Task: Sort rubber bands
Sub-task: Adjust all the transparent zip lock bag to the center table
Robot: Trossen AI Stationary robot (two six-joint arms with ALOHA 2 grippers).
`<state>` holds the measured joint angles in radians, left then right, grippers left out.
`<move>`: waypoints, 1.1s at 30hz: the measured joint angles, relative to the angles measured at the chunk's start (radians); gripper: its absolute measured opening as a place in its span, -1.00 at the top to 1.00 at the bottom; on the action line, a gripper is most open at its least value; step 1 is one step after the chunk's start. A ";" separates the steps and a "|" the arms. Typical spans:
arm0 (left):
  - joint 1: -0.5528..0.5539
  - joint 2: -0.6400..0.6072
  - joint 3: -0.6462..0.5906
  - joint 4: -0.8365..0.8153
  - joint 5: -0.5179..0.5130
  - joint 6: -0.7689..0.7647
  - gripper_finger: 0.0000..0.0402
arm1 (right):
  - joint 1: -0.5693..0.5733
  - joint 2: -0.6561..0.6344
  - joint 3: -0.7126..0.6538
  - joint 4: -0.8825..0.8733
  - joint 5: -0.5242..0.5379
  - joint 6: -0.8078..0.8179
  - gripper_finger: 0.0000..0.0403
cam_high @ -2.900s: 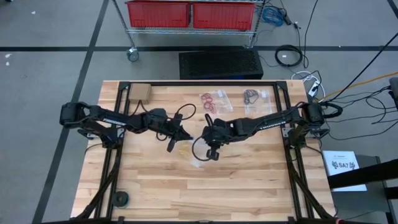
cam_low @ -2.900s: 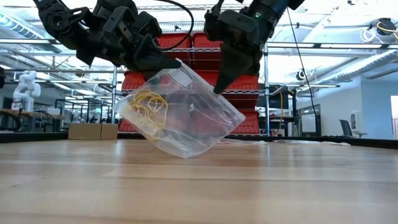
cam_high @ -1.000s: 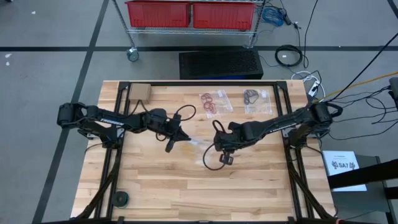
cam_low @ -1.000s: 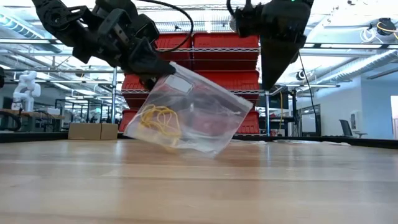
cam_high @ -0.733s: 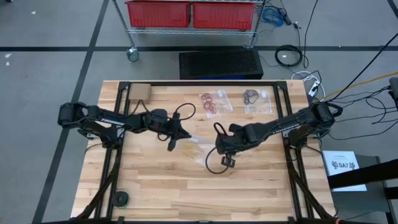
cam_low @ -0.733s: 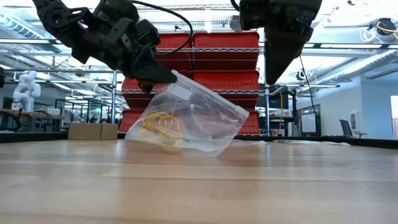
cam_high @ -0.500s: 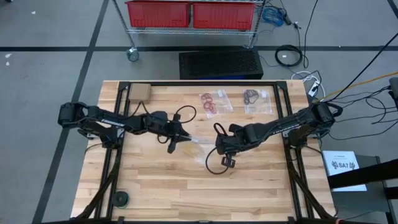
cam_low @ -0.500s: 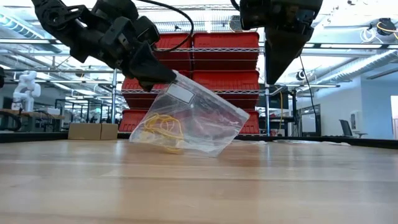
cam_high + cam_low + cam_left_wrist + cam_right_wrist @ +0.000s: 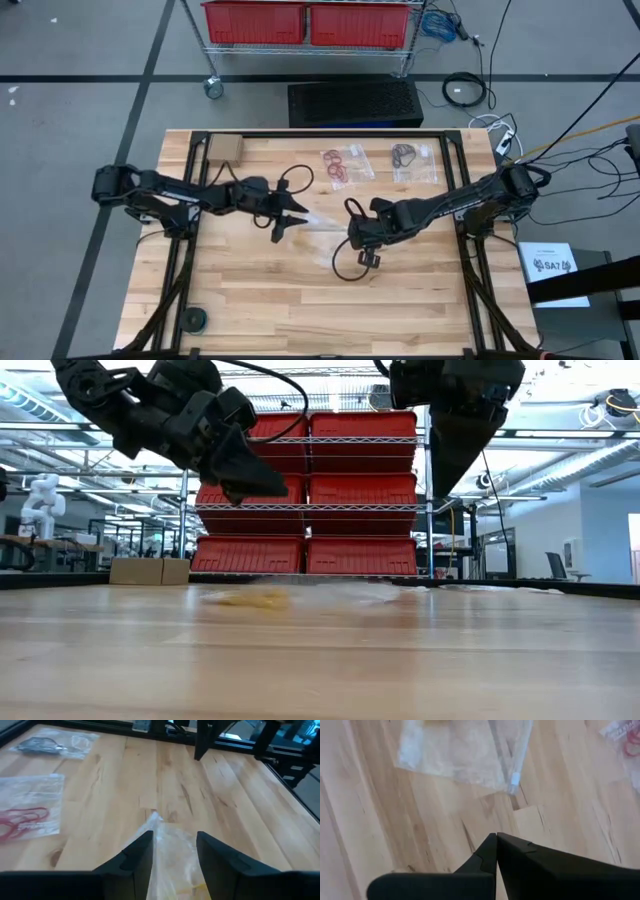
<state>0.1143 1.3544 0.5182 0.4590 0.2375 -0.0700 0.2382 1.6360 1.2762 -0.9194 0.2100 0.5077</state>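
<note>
**Bag of yellow bands lies flat between the two grippers**

The yellow rubber bands (image 9: 248, 598) sit inside a clear bag (image 9: 322, 236) that lies flat on the table (image 9: 250, 310), near its middle. In the low view the bands show as a small tan-yellow heap at the bag's left end. The bag sits just ahead of the left gripper (image 9: 291, 218), with its long axis running roughly from that gripper toward the right gripper (image 9: 353, 238). In the left wrist view the bag's near corner (image 9: 155, 817) lies between the two spread fingers (image 9: 134, 857), but the low view shows that gripper raised above the table, so nothing is held. The left arm looks the nearer one to the bag's end, and it already points along the bag's length.

The right gripper hangs above the bag's other end with its fingers (image 9: 495, 851) pressed together and empty. In its wrist view the bag's zip edge (image 9: 516, 770) lies just beyond the fingertips.

Farther back on the table lie two more clear bags, well apart from both grippers. One holds red bands (image 9: 337, 165). The other holds dark bands (image 9: 404, 155). A small cardboard box (image 9: 225, 148) sits at the far left corner.

My judgement is that all three colours are now bagged.
</note>
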 joint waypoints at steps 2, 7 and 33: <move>0.009 -0.007 0.000 -0.002 0.000 0.000 0.23 | 0.000 0.000 -0.003 -0.007 0.002 -0.003 1.00; 0.027 -0.022 0.000 -0.014 0.021 0.006 0.23 | 0.000 0.000 -0.056 0.063 0.040 -0.003 1.00; -0.049 0.424 0.359 -0.533 -0.167 0.280 0.98 | 0.013 0.000 -0.359 0.513 0.261 0.244 1.00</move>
<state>0.0655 1.7782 0.8777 -0.0739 0.0704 0.2102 0.2508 1.6363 0.9176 -0.4064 0.4706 0.7521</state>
